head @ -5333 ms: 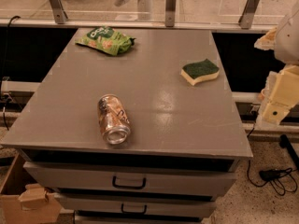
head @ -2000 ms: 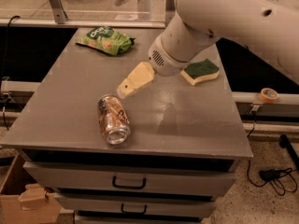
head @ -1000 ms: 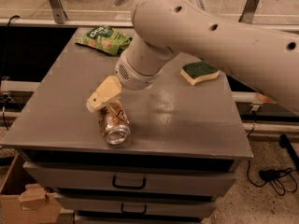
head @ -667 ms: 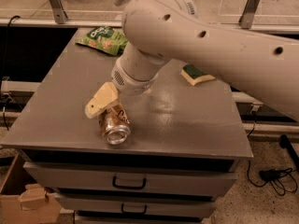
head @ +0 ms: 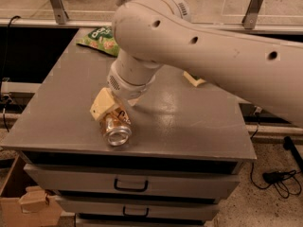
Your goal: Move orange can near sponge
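Note:
The orange can [head: 116, 129] lies on its side near the front left of the grey table [head: 189, 126], with its silver top facing the front edge. My gripper [head: 109, 109] is down at the can's far end, touching or just above it, with a cream part resting over the can's upper left side. My big white arm [head: 199, 46] crosses the table from the right. It hides most of the sponge; only a pale yellow corner [head: 195, 81] shows at the back right.
A bright green snack bag [head: 97, 38] lies at the back left of the table. Drawers with dark handles [head: 129, 185] sit under the tabletop. A cardboard box [head: 23, 202] stands on the floor at the left, and cables [head: 279, 178] lie at the right.
My arm has swung in from the right, across the table and down to the can. It now covers the sponge. The can has not moved.

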Robot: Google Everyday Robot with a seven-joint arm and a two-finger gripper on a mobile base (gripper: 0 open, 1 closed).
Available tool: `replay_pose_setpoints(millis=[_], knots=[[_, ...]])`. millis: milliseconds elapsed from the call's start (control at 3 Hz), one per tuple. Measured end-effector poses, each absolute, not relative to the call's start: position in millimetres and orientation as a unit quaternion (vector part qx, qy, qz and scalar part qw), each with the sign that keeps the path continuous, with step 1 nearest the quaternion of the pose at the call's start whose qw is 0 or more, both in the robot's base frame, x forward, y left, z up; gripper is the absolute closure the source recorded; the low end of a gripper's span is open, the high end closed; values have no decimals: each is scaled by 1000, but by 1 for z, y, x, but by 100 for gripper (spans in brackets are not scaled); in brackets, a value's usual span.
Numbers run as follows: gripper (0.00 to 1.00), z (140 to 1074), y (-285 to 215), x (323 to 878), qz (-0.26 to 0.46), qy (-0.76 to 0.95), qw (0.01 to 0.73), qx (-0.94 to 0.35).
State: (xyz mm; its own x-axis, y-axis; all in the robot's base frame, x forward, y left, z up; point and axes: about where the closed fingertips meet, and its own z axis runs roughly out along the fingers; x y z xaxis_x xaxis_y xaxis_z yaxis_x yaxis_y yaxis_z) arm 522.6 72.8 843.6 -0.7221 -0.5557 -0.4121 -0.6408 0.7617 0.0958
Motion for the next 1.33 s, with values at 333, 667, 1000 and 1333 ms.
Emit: replay_pose_setpoints(millis=[333, 667, 1000, 1333], knots=[[73, 846, 72, 525, 110, 920, 187, -325], [95, 849, 72, 525, 110, 920, 187, -325], [100, 850, 72, 525, 110, 920, 187, -325], [100, 850, 72, 525, 110, 920, 187, -325]])
